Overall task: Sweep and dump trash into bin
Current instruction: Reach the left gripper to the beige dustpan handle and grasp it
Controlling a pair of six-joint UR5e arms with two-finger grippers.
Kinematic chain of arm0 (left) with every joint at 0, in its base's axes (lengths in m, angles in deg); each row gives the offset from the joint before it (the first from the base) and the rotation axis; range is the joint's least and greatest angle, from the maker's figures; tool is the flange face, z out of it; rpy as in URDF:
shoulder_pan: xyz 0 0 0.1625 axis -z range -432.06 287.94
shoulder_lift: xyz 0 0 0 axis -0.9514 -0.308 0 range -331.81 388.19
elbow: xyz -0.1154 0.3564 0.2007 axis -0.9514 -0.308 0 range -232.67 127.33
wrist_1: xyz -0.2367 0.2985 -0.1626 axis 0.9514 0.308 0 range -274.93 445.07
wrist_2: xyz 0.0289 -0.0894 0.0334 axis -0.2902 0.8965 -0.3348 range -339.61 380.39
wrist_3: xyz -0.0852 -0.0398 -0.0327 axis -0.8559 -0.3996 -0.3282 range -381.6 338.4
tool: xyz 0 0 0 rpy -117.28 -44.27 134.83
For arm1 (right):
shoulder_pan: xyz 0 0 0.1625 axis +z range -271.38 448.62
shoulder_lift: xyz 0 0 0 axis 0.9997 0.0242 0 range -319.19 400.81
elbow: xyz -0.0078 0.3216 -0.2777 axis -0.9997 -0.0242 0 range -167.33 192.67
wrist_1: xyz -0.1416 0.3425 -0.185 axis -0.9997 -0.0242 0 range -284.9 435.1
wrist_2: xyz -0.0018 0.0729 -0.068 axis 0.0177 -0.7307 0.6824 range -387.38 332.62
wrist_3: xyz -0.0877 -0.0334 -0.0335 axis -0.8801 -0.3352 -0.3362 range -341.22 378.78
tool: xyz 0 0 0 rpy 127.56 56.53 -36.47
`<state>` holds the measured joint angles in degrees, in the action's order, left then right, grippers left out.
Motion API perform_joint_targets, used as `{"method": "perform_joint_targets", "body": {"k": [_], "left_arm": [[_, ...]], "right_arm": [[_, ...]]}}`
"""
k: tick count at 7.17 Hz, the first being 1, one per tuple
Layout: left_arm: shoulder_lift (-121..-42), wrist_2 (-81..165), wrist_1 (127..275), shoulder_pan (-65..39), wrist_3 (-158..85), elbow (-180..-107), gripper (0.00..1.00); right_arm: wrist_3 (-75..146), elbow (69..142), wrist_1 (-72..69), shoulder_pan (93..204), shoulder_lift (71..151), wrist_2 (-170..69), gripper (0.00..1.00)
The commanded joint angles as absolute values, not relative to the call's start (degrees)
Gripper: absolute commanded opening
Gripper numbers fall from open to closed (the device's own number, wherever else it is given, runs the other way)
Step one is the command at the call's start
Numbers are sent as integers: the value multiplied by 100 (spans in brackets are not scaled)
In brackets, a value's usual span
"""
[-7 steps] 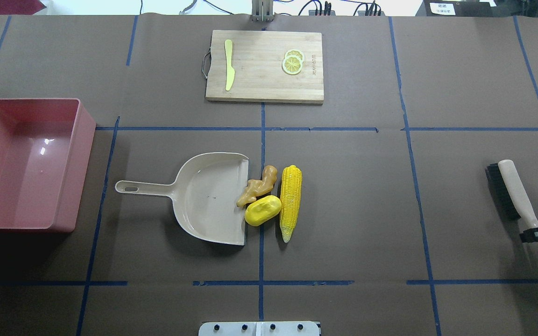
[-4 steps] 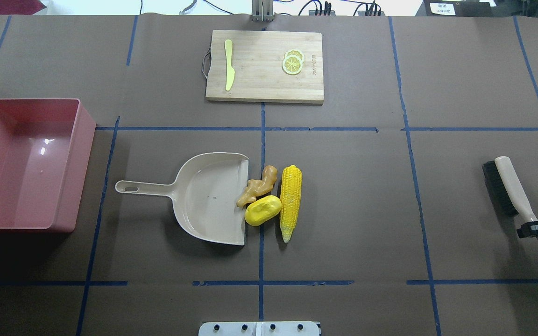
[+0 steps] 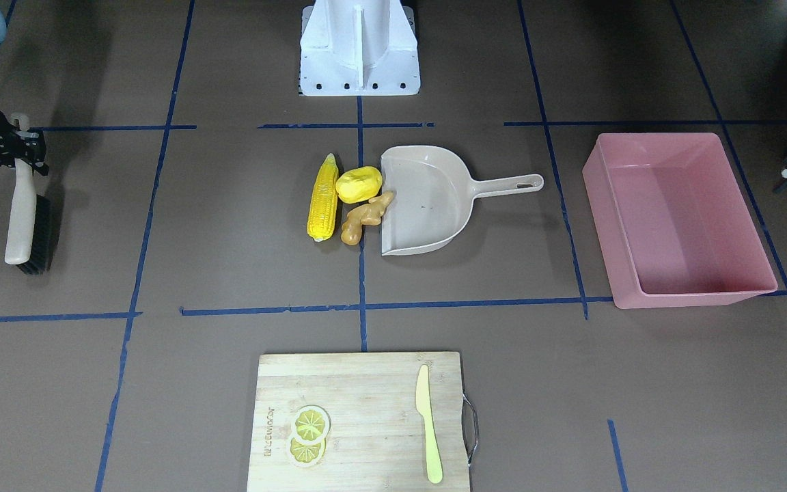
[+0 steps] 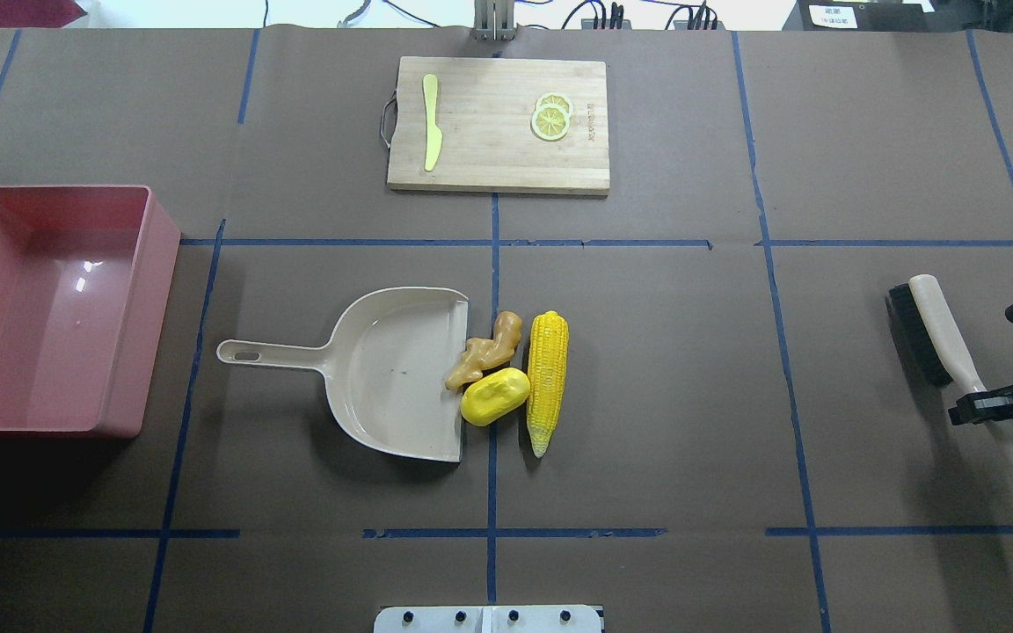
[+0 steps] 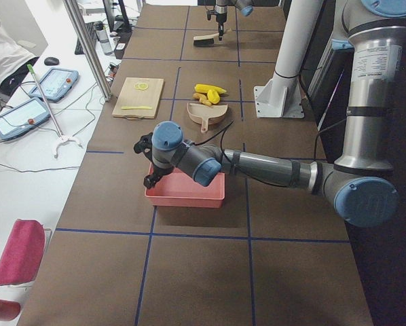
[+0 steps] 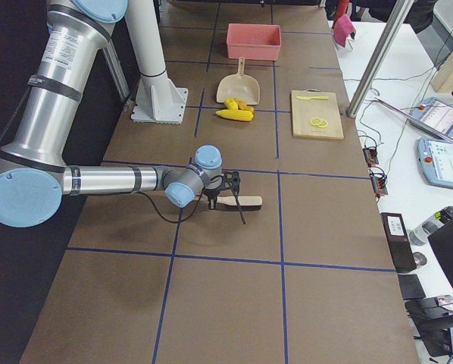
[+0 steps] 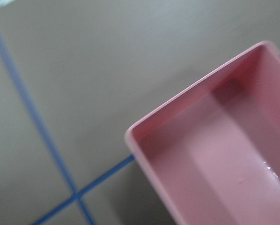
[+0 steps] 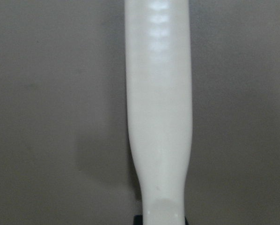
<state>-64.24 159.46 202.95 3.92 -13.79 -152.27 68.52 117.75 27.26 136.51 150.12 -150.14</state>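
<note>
The right end effector (image 4: 988, 407) is clenched on the pale handle of a brush (image 4: 936, 327), gripping at the handle's narrow neck, with the dark bristle head reaching away from it toward the far side of the bench (image 4: 665, 352). Whether the bristles touch the bench cannot be told. Well off to this end effector's left lie the three pieces of trash in a tight cluster: the corn cob (image 4: 547, 380) is the closest to it, the yellow potato (image 4: 495, 396) sits just beyond, touching the cob, and the ginger root (image 4: 484, 350) lies beside the potato, its tip resting on the lip of the dustpan (image 4: 392, 369). The dustpan's open mouth faces the right end effector and its handle points away. The left end effector (image 5: 147, 163) hangs at the outer end of the pink bin (image 4: 160, 290), with a corner of the bin right below it; it is released. Farther from both, a cutting board (image 4: 489, 145) carries a plastic knife (image 4: 430, 123) and two lemon slices (image 4: 551, 116).
</note>
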Motion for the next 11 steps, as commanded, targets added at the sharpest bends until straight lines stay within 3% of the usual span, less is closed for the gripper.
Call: {"method": "perform_joint_targets", "body": {"k": [1,6,11], "left_arm": [[-6978,15934,20407,-496,-1395,-15777,100],[-7691,15524,20416,-2704,-1554,-15902,100],[-7746,14775,20390,-3136,-299,-15736,100]], "right_arm": [[6853,11778,2694,13652,14918,-14990,0],[6861,11761,2694,13625,14803,-14946,0],[6861,11761,2694,13625,14803,-14946,0]]}}
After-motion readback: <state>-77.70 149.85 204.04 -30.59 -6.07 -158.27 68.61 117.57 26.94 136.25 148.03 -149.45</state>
